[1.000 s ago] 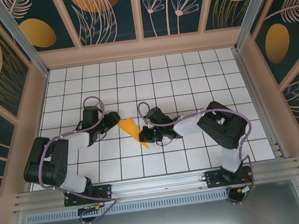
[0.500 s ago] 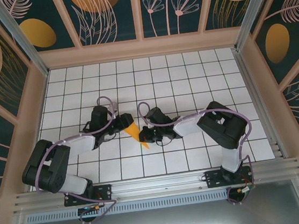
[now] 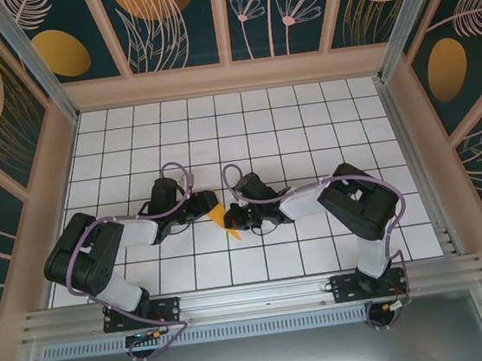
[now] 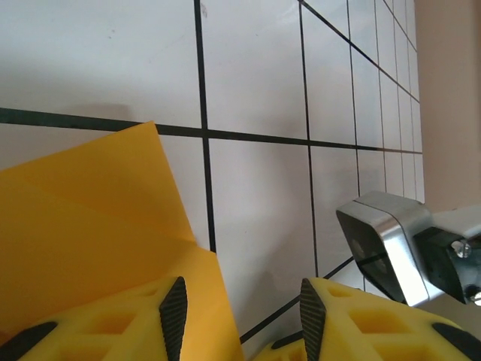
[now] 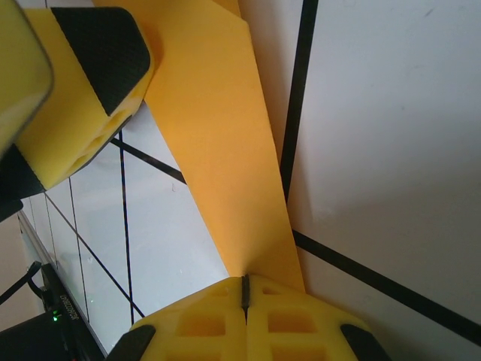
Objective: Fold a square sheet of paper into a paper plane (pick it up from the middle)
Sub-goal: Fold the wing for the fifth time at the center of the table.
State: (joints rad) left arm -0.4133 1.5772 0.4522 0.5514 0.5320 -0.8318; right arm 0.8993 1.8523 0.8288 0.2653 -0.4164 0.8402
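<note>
The folded orange-yellow paper wedge (image 3: 219, 218) sits mid-frame in the top view, creased, tapering toward lower right.

Orange-yel paper plane (image 3: 220, 217), white tbl (image 3: 305, 130) w/ blk grid.

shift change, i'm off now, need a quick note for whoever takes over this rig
Right claw: shut on the paper sheet, pinching its narrow end.
Left claw: open, jaws apart at the sheet's wider end, gripping nothing.
Sheet: mid-table, between the two claws.
Done: sheet already folded into a narrow tapered shape.
Left: the remaining folds; it is not yet a finished plane.
</note>
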